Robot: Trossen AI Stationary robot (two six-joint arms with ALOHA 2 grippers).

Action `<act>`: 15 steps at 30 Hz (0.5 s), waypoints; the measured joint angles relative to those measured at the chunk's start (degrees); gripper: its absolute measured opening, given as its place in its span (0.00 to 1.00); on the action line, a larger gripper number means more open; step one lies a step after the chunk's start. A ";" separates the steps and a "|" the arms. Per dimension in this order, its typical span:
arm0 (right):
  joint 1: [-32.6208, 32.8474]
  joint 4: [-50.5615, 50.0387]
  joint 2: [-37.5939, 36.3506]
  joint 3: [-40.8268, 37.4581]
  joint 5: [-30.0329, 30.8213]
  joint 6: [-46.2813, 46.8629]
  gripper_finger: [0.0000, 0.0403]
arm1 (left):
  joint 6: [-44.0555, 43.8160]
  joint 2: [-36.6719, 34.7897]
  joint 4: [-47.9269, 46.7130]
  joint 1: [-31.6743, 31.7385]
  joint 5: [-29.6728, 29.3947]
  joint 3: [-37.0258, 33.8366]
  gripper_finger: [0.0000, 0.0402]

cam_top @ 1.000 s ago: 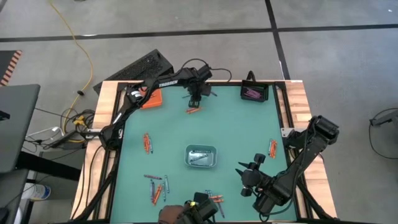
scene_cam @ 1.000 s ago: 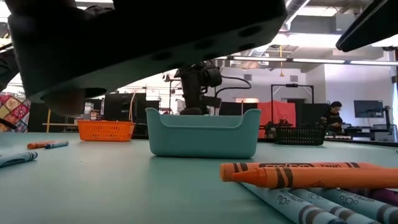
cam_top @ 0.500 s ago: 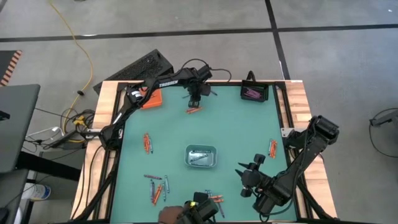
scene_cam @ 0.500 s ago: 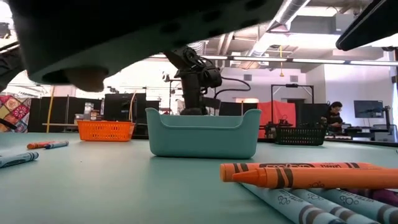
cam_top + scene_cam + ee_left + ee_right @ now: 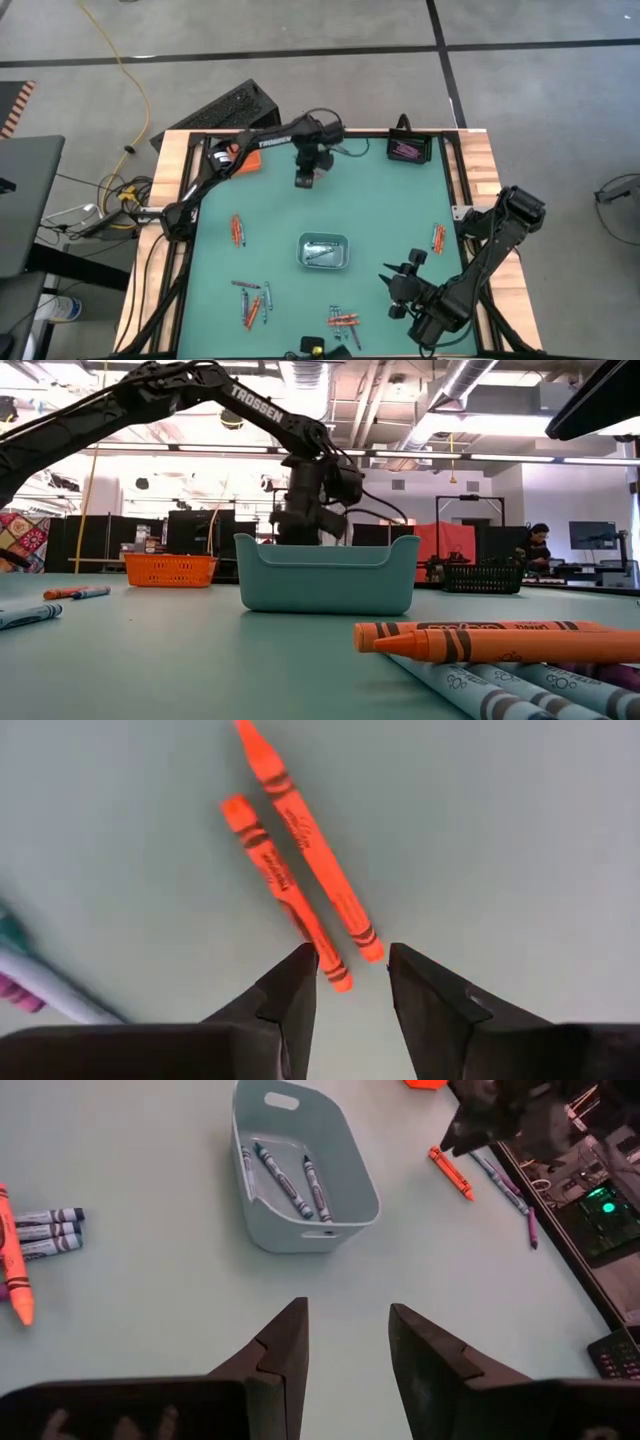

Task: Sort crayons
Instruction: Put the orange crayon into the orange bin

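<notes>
Two orange-red wax crayons [image 5: 300,870] are lying side by side on the green table mat [image 5: 380,200], near its far edge. The left gripper [image 5: 350,965] is hanging just over their ends, fingers narrowly apart, holding nothing. Other crayons are lying scattered, and three grey-blue ones inside the pale teal plastic tray [image 5: 345,1190] at the middle. The right gripper [image 5: 345,1325] is waiting near the front edge, fingers apart, empty. The left arm [image 5: 200,385] is showing the word "TROSSEN".
</notes>
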 joint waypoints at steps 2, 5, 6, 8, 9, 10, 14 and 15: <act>0.45 0.31 -0.01 0.00 0.05 0.01 0.35 | -0.72 0.07 2.01 -1.06 -2.85 -0.74 0.28; 1.49 0.43 0.00 0.00 0.13 0.39 0.35 | -2.35 0.01 6.57 -1.83 -4.61 -1.63 0.27; 1.93 0.41 -0.02 0.00 0.13 0.75 0.35 | -2.95 0.01 7.19 -1.94 -4.90 -1.65 0.27; 2.70 0.42 -0.02 0.00 0.13 0.99 0.35 | -3.91 -0.01 8.01 -1.95 -5.26 -1.65 0.27; 3.06 0.43 -0.01 0.00 0.14 1.02 0.35 | -4.25 -0.01 8.50 -1.95 -6.00 -1.65 0.27; 3.37 0.37 -0.02 0.00 0.17 1.31 0.35 | -4.38 -0.01 8.77 -1.95 -6.45 -1.65 0.27; 3.99 0.21 -0.02 0.00 0.22 1.43 0.35 | -4.97 -0.01 9.86 -1.91 -6.76 -1.65 0.27; 3.99 0.20 -0.02 0.00 0.22 1.43 0.35 | -5.14 -0.01 9.88 -1.91 -6.76 -1.65 0.27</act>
